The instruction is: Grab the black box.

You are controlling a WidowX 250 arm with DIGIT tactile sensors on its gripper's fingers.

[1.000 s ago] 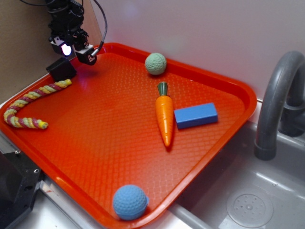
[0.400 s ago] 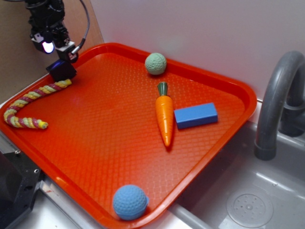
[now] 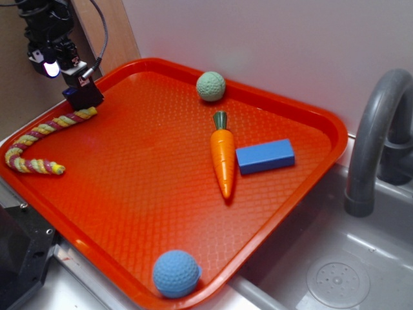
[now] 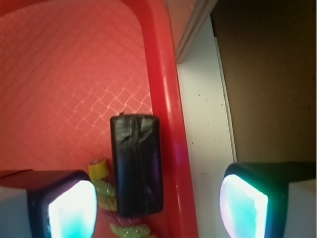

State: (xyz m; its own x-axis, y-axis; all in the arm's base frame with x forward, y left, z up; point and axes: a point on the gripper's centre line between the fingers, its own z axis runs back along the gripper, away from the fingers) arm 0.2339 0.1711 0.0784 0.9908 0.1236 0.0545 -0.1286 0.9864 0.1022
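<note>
The black box sits at the far left corner of the orange tray, right against the rim. In the wrist view the black box lies lengthwise beside the red rim, below and between my two fingers. My gripper hovers above and slightly left of the box, over the tray's edge. The gripper is open, with nothing between its lit fingertips. The right finger hangs outside the tray over the white ledge.
A braided rope toy lies just in front of the box, its end touching it. A green ball, a carrot, a blue block and a blue ball lie on the tray. A sink and faucet stand at right.
My gripper has moved left and up, from beside the box over the tray to above the tray's left rim. The box has stayed in place.
</note>
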